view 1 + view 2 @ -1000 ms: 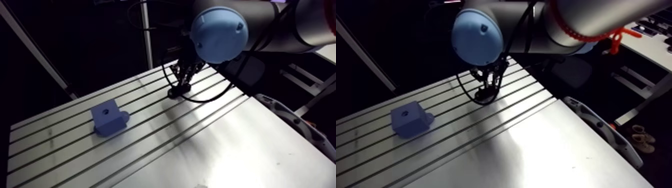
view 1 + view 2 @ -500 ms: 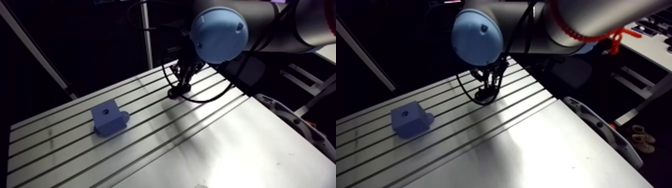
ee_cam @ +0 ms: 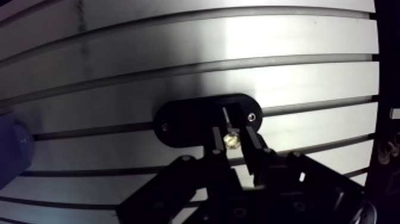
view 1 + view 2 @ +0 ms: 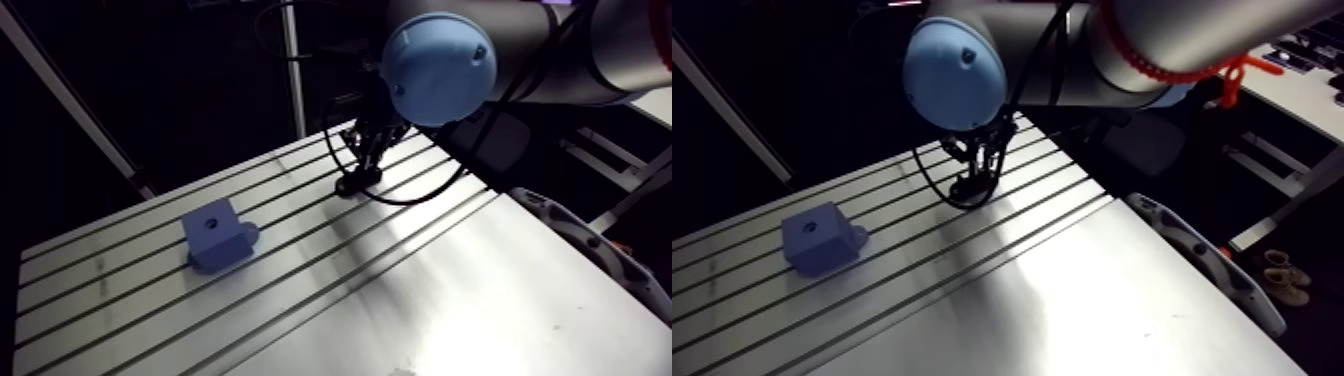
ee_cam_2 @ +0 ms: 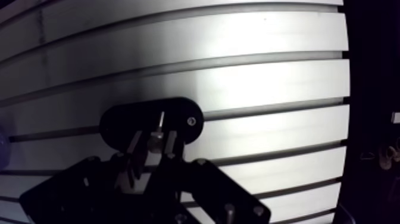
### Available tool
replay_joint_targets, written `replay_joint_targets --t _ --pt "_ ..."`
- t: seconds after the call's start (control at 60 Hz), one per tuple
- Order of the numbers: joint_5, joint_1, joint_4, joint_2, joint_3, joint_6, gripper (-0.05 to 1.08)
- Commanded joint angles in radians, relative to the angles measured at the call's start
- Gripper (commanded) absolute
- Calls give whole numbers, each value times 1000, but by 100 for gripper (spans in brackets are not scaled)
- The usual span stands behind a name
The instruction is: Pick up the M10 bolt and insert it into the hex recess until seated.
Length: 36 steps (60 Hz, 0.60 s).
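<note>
In the arm view, your claw (image 4: 360, 170) is down on the far side of the slotted tabletop (image 4: 420, 290), right over a black oval holder (image 4: 358, 184). The blue block (image 4: 215, 235) sits well apart from it, and the dark hole (image 4: 210, 222) in its top face is open.

In the wrist view, the M10 bolt (image 3: 230, 140) is right between your fingers (image 3: 253, 149). They're drawn in narrow and pinch its head from both sides. Its shank points away from the claw, across the holder's middle. The holder lies flat on the tabletop over a slot, with a small screw at each end.
</note>
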Motion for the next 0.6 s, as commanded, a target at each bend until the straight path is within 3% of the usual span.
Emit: replay_joint_targets --t 0.017,0.4,0.6 --pt "7 0 0 -6 -1 0 71" --pt "12 14 32 -53 -44 0 71" --pt "7 15 183 -151 -118 33 71"
